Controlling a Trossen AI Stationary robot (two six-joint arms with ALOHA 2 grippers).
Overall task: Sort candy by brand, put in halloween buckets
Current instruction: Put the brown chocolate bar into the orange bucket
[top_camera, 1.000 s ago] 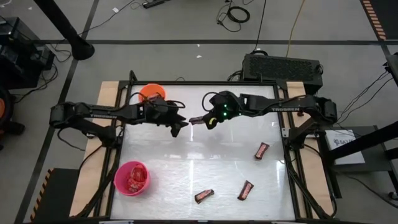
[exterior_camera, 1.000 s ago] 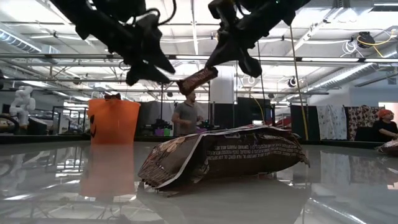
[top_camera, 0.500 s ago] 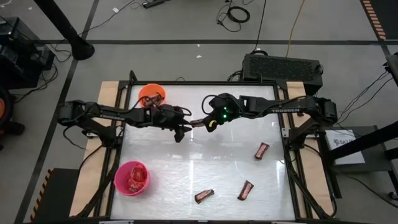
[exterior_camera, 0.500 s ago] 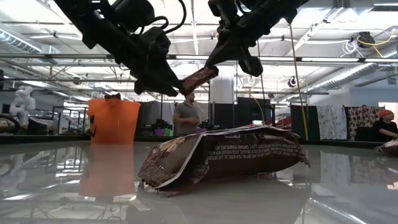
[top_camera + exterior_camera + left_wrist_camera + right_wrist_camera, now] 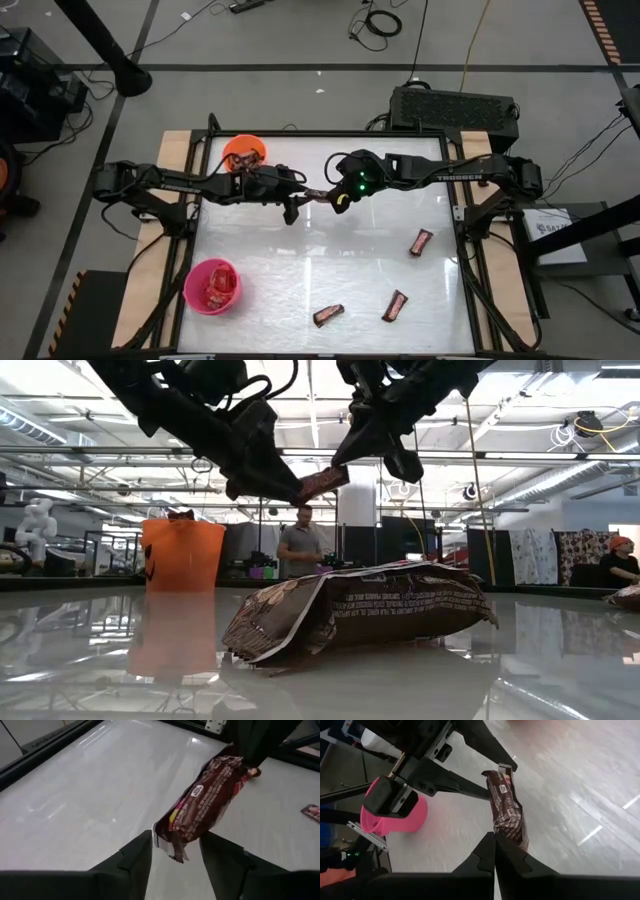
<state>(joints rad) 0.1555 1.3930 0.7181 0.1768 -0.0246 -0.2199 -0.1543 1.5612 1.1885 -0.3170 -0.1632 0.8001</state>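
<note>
A dark brown candy bar [image 5: 205, 805] hangs in the air above the tabletop [image 5: 330, 270], pinched at one end by the right claw [image 5: 327, 195]. The left claw [image 5: 293, 207] is spread around the bar's other end. The orange bucket [image 5: 244, 152] sits just behind the left arm, the pink bucket [image 5: 212, 287] well apart.

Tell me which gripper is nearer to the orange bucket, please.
Left. The left gripper is a short way from the orange bucket, open around the free end of a brown candy bar. The right gripper, shut on that bar, is farther toward the table's middle.
</note>
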